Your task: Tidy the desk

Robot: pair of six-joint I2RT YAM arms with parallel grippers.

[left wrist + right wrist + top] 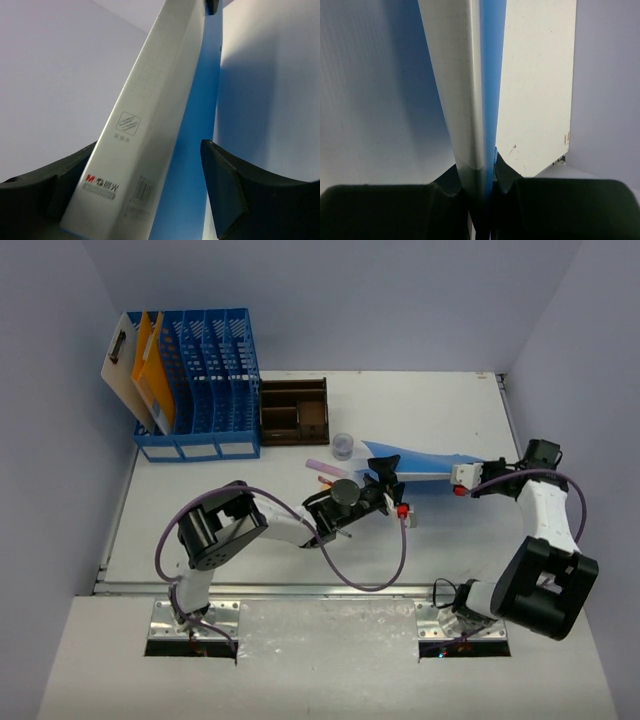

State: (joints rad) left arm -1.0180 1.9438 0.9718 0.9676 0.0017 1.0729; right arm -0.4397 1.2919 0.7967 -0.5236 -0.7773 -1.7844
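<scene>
A blue folder (415,462) with a grey-white spine hangs level above the off-white desk (200,500), between my two grippers. My right gripper (466,476) is shut on the folder's right end; in the right wrist view both fingers (512,175) press on the thin edge (480,100). My left gripper (384,478) is at the folder's left end, jaws open. In the left wrist view the folder (145,125) lies against the left finger (45,185), with a gap to the right finger (235,190).
A blue mesh file rack (205,380) holding a clipboard (122,370) and an orange folder (152,365) stands at the back left. A dark-brown wooden tray (295,410) is beside it. A small clear cup (343,445) and a pink pen (325,468) lie near the left gripper.
</scene>
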